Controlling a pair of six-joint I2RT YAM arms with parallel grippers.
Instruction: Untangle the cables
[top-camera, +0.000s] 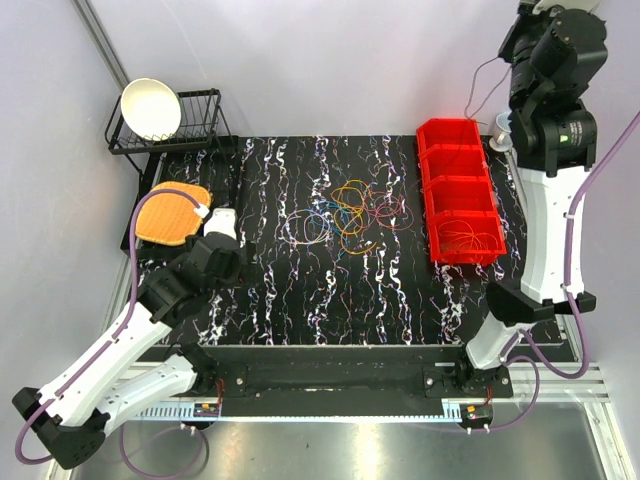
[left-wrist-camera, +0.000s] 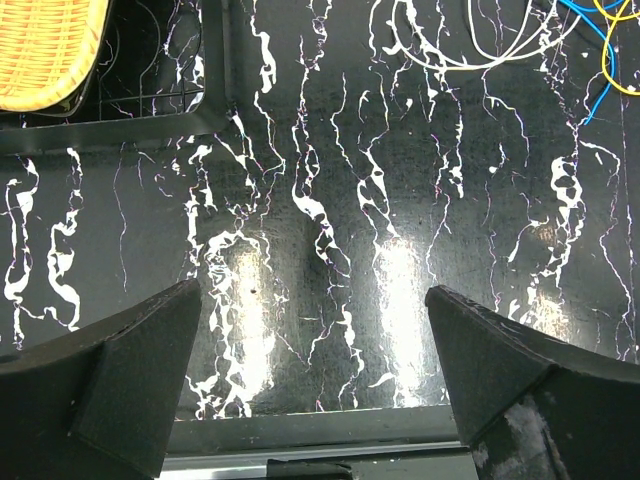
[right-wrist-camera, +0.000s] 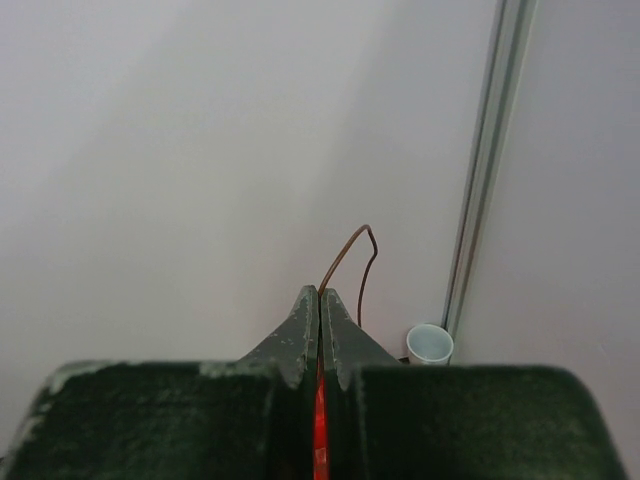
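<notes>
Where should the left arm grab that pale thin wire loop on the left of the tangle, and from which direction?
Probably grip the pale thin wire loop at its arc nearest the open left tool, coming straight down with the jaws either side of the strand. It lies flat on the black marbled tabletop, and that arc sits clear of the coloured tangle.

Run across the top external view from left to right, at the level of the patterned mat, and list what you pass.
orange woven basket → cables → red bin → right arm
</notes>
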